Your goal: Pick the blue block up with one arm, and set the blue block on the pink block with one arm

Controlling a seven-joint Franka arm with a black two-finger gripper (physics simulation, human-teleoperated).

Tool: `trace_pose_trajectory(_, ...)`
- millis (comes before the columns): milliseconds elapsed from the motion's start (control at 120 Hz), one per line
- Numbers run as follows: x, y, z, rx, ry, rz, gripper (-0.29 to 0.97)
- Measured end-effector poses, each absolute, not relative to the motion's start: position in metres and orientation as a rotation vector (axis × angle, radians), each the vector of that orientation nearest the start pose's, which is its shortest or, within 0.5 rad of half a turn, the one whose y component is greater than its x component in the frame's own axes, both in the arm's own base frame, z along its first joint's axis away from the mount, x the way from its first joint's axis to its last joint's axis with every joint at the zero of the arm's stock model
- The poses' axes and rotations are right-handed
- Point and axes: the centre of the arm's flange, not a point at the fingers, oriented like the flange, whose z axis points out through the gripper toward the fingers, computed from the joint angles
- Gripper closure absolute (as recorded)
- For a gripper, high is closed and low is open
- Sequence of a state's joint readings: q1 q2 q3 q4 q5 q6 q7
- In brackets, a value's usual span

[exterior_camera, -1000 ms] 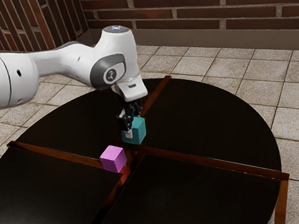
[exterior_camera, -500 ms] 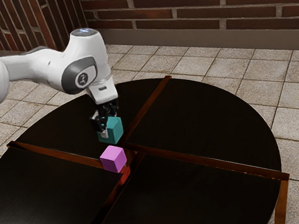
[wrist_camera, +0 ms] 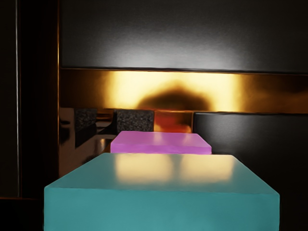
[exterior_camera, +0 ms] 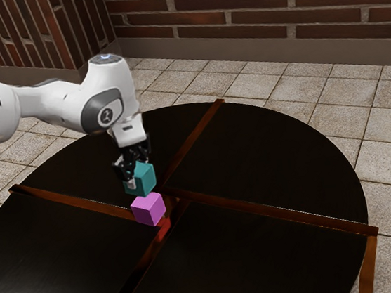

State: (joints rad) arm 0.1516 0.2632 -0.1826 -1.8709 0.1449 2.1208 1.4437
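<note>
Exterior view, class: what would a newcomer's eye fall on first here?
The teal-blue cube, gripped in the black pincer of the white arm, hangs close above the glossy pink cube near the middle of the round dark table. Shining copper strips cross that table, with a red brick wall behind.

Round dark table (exterior_camera: 274, 159) — brick wall (exterior_camera: 271, 3)

Downturned hand (exterior_camera: 135, 173) clamped on blue block (exterior_camera: 145, 180)
</note>
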Motion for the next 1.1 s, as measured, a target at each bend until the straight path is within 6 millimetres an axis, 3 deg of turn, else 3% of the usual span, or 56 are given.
trace_pose_trajectory(225, 0.619, -0.002, 0.355, -2.188, 2.213, 0.106, 0.35)
trace_pose_trajectory(450, 0.619, 0.01, 0.35, -2.176, 2.234, 0.111, 0.35)
trace_pose_trajectory(750, 0.622, 0.005, 0.354, -2.163, 2.275, 0.054, 0.35)
trace_pose_trajectory(908, 0.622, 0.006, 0.353, -2.157, 2.294, 0.044, 0.17)
trace_pose_trajectory(1100, 0.621, 0.006, 0.353, -2.144, 2.315, 0.043, 0.07)
